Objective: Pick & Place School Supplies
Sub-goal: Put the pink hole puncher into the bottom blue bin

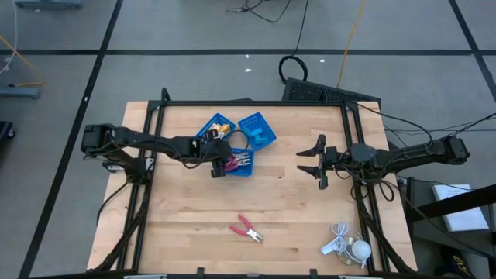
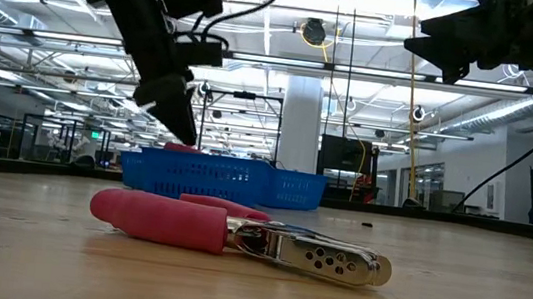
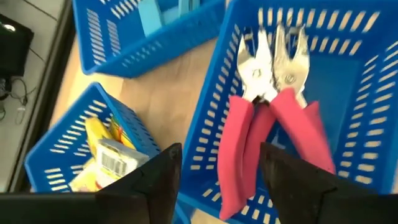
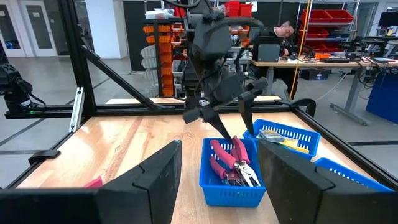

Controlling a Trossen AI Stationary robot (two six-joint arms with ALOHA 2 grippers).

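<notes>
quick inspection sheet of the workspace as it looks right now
surface: wooden table, bare grain showing
job's things: two red-handled pliers in one blue tray; yellow packets in a second tray; one pliers loose on the table
clutter: white corded gadget at a corner
grippers: left gripper open above the pliers tray; right gripper open, empty, off to the side
cables: floor cables beyond the table
surroundings: person at a desk

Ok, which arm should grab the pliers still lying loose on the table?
Probably the left. Its claw is open over the tray of pliers. The right claw is open and empty over bare table. The loose pliers lie about midway.
</notes>
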